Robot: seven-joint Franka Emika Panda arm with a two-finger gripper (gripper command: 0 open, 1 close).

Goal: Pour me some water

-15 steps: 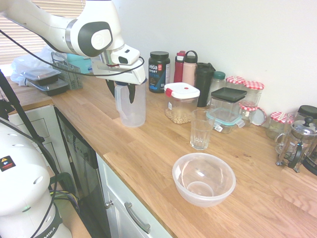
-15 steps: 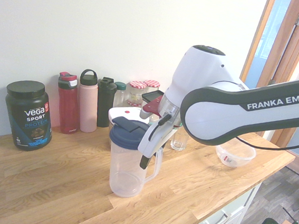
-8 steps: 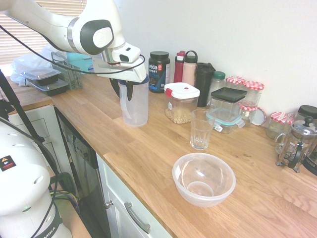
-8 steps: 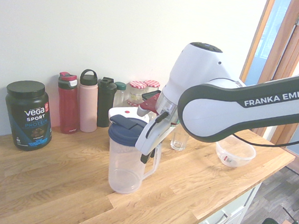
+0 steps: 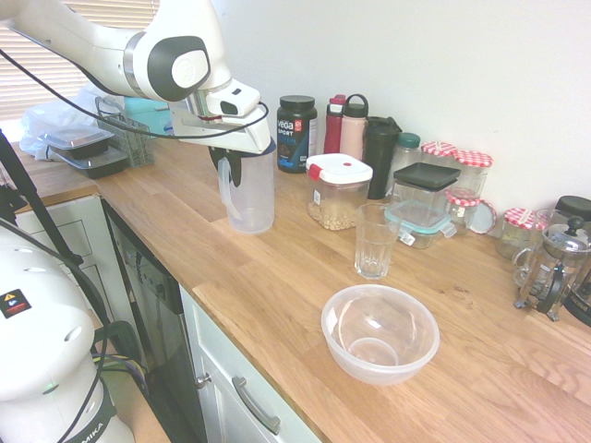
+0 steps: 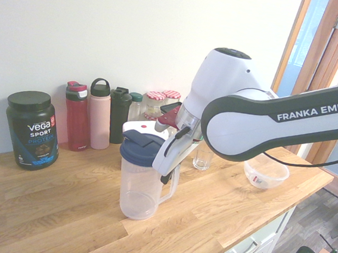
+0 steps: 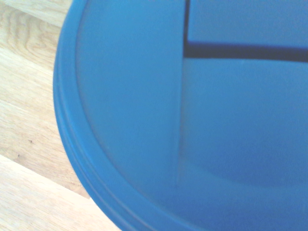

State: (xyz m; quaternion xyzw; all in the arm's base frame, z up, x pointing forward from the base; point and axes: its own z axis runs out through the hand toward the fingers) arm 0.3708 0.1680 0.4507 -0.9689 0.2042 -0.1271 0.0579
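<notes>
A clear plastic pitcher [image 5: 251, 196] with a dark blue lid [image 6: 140, 147] stands on the wooden counter [image 5: 277, 295], toward its left end. My gripper [image 5: 227, 168] comes down beside the lid and is shut on the pitcher's handle [image 6: 169, 183]. In the wrist view the blue lid [image 7: 192, 120] fills nearly the whole picture. An empty drinking glass [image 5: 376, 242] stands further right on the counter, and its lower part shows as a glass [image 6: 202, 158] behind my arm. I cannot tell whether the pitcher's base still touches the wood.
A clear plastic bowl [image 5: 379, 333] sits near the front edge, right of the glass. Along the wall stand a black protein tub [image 5: 296, 133], bottles [image 5: 354, 125], food containers [image 5: 338, 191], jars [image 5: 473, 171] and a French press [image 5: 554, 268]. Lidded boxes [image 5: 88, 152] lie far left.
My fingers have closed onto the pitcher's handle. The pitcher has shifted slightly sideways along the counter together with the gripper.
</notes>
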